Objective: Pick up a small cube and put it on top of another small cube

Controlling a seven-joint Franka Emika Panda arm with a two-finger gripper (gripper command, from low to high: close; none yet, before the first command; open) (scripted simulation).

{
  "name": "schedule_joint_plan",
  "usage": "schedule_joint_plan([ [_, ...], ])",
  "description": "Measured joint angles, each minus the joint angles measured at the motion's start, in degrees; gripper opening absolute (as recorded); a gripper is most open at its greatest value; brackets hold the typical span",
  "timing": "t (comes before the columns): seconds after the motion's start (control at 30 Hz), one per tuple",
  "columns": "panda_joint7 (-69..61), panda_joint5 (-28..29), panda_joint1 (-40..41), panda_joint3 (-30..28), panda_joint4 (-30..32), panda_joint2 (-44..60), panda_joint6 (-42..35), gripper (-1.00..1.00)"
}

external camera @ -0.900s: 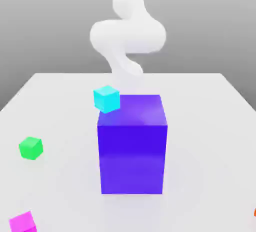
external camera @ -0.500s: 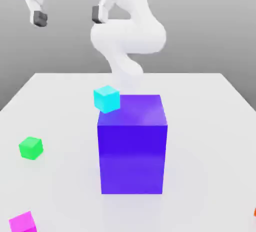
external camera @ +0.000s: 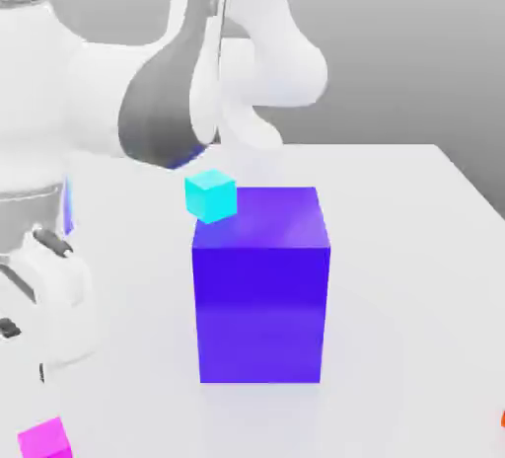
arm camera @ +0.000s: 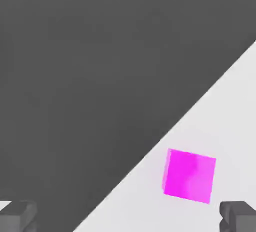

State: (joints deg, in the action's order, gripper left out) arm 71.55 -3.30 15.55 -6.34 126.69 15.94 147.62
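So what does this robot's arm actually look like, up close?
The arm is made of smooth, rounded white segments, with dark grey bands at the joints and a thin strip of blue at one seam. Its pincer ends in two blocky dark grey fingertips. No cables or markings are visible.

The arm is built of glossy white, rounded shell segments, bulbous at the joints. A dark grey, smooth curved band wraps one joint, with a thin blue strip at its lower edge. In the hand view, the claw's two fingertips are blocky and dark grey.
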Motion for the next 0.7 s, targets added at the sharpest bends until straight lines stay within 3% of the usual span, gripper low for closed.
schedule_joint_plan([
  [0.23,0.91,-3.68,2.66,0.47,-2.22,14.61,7.16,0.0],
  [0.27,0.74,-3.95,2.89,0.75,-2.55,16.1,8.29,-1.0],
  [0.5,0.74,-3.99,2.92,0.78,-2.56,16.18,8.4,-1.0],
  [0.7,4.38,-0.83,1.56,-3.47,1.76,5.92,2.55,-1.0],
])
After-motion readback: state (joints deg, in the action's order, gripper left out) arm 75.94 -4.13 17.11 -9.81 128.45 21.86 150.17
